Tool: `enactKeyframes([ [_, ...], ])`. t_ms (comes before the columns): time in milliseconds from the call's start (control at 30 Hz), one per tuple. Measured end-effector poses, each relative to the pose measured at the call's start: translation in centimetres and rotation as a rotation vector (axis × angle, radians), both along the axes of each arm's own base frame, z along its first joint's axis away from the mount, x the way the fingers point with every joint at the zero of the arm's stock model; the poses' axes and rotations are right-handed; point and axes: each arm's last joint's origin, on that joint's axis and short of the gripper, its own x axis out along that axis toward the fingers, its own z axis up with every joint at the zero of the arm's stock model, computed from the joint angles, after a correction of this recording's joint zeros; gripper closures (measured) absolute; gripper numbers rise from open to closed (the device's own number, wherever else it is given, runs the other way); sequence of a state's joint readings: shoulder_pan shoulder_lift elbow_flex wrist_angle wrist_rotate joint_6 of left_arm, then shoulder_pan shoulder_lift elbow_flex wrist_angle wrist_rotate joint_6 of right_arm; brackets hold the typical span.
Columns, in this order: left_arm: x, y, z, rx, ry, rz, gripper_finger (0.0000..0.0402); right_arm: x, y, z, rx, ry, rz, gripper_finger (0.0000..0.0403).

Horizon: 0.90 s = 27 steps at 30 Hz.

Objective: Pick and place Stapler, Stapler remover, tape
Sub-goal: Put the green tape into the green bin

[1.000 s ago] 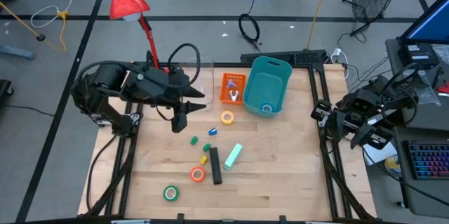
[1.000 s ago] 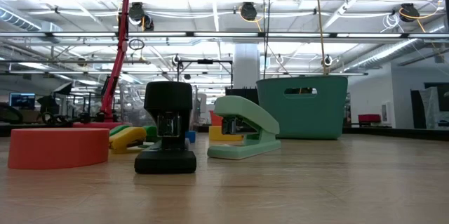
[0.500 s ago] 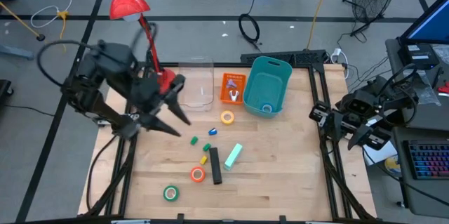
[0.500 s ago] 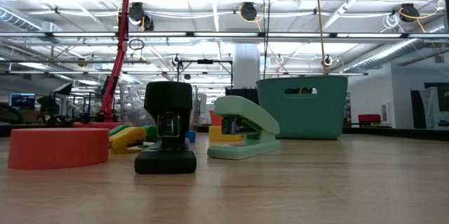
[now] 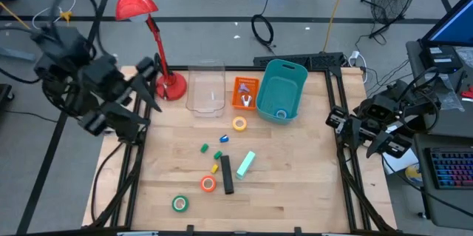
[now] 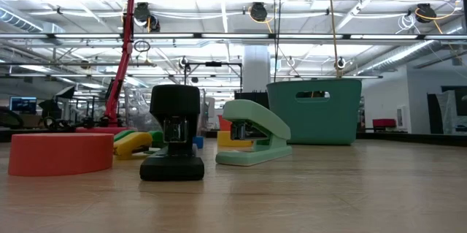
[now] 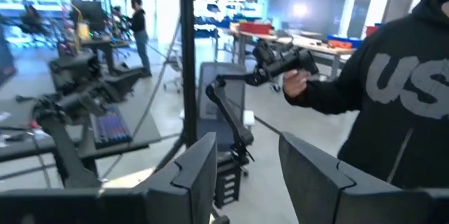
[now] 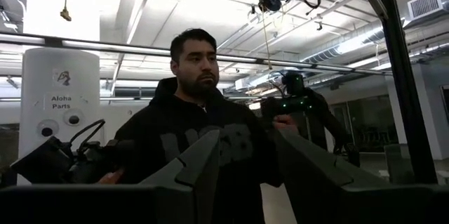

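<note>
Three tape rolls (image 5: pixel 208 184) and two staplers (image 5: pixel 245 164) on table (image 5: pixel 295 184).

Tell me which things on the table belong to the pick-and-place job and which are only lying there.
Job: black stapler, green stapler, yellow tape, orange tape, green tape, blue tape in the teal bin, small coloured stapler removers, clear box, orange basket.
Lying about: red lamp.

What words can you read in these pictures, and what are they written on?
"Aloha Parts" on the round white pillar behind the person, in the right wrist view.
"US" in big grey letters on a person's black hooded sweatshirt, in the left wrist view; the rest is cut off.
Grey letters on the same person's black sweatshirt in the right wrist view are too blurred to read.
No readable text on the table's things.
</note>
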State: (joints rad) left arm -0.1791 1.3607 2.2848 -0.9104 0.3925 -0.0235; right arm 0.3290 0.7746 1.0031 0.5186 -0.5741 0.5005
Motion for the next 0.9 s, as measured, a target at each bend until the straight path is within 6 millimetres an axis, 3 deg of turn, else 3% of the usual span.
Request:
enactKeyframes([
  [167, -1.4, 0.3, 0.4, -0.006, -0.028, 0.009, 0.0245, 0.0, 0.0, 0.0, 0.003, 0.005, 0.004, 0.0268],
  [900, -2.2, -1.5, -0.2, -0.023, 0.055, -0.103, 0.0245, 0.2, 0.0, -0.2, 0.013, 0.036, -0.026, 0.0268],
])
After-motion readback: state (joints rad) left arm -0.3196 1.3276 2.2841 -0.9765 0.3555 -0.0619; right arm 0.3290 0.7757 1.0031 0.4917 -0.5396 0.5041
